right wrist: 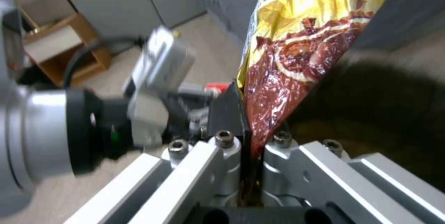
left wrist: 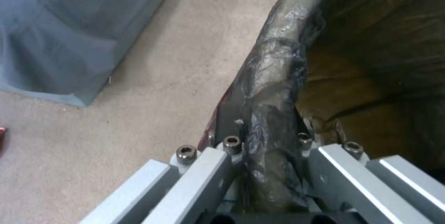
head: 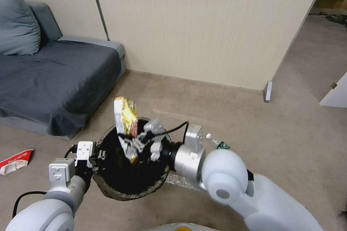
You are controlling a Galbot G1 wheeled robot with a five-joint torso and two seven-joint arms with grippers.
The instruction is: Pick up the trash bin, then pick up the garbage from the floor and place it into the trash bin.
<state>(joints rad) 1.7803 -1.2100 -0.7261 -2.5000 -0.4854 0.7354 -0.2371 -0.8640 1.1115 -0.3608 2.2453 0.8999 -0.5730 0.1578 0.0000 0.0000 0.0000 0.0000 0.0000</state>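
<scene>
Yellow-and-maroon snack wrapper (head: pixel 125 122), black-lined trash bin (head: pixel 108 184) (grey sofa (head: pixel 54 75), beige floor (head: pixel 253 122))

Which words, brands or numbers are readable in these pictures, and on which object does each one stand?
None can be read.
Yellow wrapper held in the right gripper: printed pattern, no legible words.
Bottle on the floor: green label, too small.
Red-white wrapper on the floor: print too small.

The trash bin (head: pixel 132 182) — round, its dark bag liner wrinkled over the rim — is held off the floor. A yellow snack wrapper (head: pixel 125 122) stands upright over its opening. On the floor lie a red-white wrapper (head: pixel 15 161) and a clear bottle (head: pixel 217 142) — well apart.
</scene>
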